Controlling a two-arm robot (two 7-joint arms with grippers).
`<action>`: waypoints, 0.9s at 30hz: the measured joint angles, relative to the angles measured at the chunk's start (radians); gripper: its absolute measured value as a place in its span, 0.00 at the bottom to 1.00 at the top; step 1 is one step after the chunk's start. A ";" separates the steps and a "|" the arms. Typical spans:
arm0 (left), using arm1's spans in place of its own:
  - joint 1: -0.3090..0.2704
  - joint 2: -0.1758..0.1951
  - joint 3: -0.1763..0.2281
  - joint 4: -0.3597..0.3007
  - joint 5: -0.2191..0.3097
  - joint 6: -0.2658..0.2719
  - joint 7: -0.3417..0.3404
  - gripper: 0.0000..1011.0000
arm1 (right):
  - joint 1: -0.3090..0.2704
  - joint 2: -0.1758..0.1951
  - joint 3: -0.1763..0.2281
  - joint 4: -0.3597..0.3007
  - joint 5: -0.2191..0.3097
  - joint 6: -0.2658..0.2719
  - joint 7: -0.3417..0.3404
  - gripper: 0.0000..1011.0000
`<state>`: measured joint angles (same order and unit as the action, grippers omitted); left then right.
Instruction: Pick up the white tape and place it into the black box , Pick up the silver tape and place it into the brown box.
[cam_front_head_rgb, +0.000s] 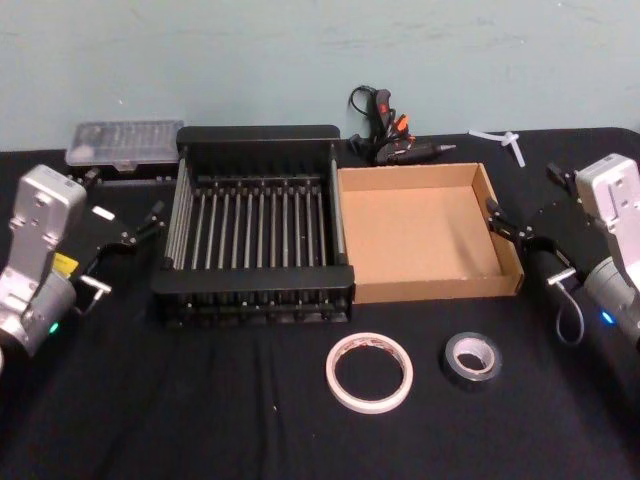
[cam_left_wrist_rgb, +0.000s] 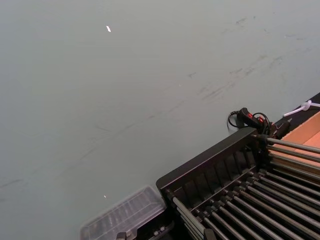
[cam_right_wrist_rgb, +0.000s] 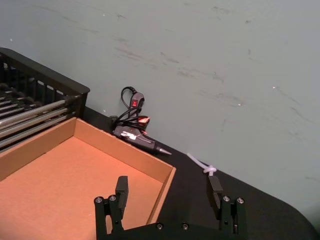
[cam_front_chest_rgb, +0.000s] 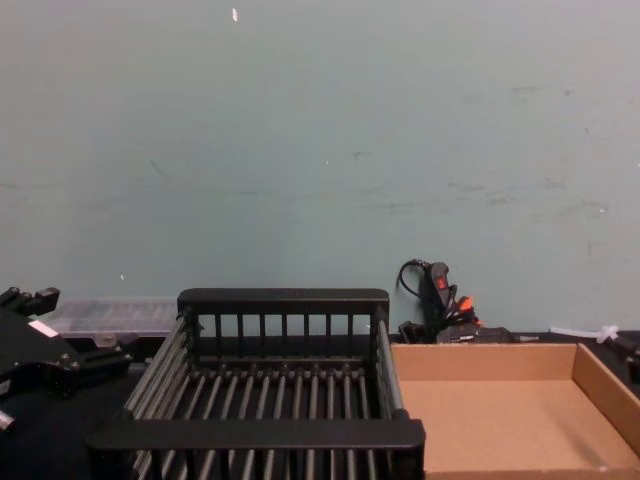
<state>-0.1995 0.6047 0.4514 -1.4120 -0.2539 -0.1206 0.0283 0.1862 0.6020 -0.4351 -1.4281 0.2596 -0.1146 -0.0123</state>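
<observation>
Black cloth covers the table (cam_front_head_rgb: 200, 420) under a pale green wall. Right gripper (cam_right_wrist_rgb: 170, 192) hangs with jaws wide and bare over the right wall of the shallow brown cardboard box (cam_front_head_rgb: 420, 235); left gripper (cam_front_head_rgb: 125, 235) sits open too, left of the black slatted plastic box (cam_front_head_rgb: 255, 140). Both boxes touch side by side. In front lie the wide white tape ring (cam_front_head_rgb: 368, 372) and, just right, the small silver-grey tape roll (cam_front_head_rgb: 470, 358). Behind: a glue gun (cam_front_head_rgb: 395, 145) and a clear plastic case (cam_front_head_rgb: 120, 145).

White tape (cam_front_head_rgb: 369, 372) & silver tape (cam_front_head_rgb: 472, 358) on table, near side of black box (cam_front_head_rgb: 254, 140), brown box (cam_front_head_rgb: 437, 289).
</observation>
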 joint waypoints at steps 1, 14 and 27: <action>0.000 0.000 0.000 0.000 0.000 0.000 0.000 0.99 | -0.003 0.000 0.003 -0.005 0.002 0.003 0.004 0.99; 0.000 0.000 0.000 0.000 0.000 0.000 0.000 0.99 | -0.107 0.025 0.060 -0.151 0.065 0.100 0.047 0.99; 0.000 0.000 0.000 0.000 0.000 0.000 0.000 0.99 | -0.237 0.056 0.120 -0.338 0.126 0.241 0.068 0.99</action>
<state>-0.1995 0.6047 0.4514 -1.4120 -0.2539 -0.1205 0.0283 -0.0509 0.6575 -0.3154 -1.7665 0.3857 0.1265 0.0554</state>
